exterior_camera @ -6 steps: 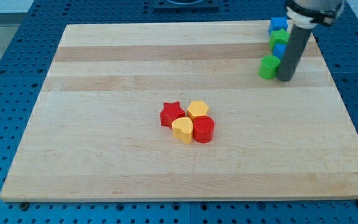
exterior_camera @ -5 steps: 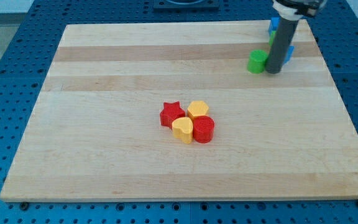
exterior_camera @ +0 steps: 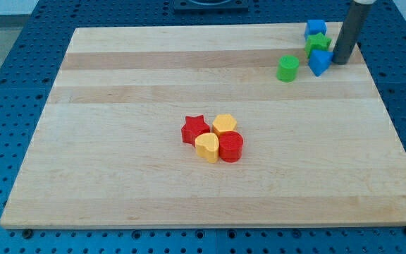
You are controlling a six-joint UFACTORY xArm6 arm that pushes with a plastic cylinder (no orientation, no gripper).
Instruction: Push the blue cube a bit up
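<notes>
The blue cube [exterior_camera: 316, 29] sits at the board's top right corner. Just below it are a green block [exterior_camera: 316, 45] and a second blue block [exterior_camera: 320, 62] of unclear shape, the three forming a short column. A green cylinder [exterior_camera: 287, 68] stands a little to the left of that column. My tip [exterior_camera: 341, 62] rests on the board just right of the lower blue block, below and to the right of the blue cube. It does not touch the cube.
A cluster in the middle of the wooden board [exterior_camera: 118, 141] holds a red star [exterior_camera: 195, 130], a yellow hexagon [exterior_camera: 225, 125], a yellow heart [exterior_camera: 206, 147] and a red cylinder [exterior_camera: 231, 147]. The board's right edge is close to my tip.
My tip slid left and up, pushing the green cylinder that way, then went to the right side of the blue and green column. The central cluster has not moved.
</notes>
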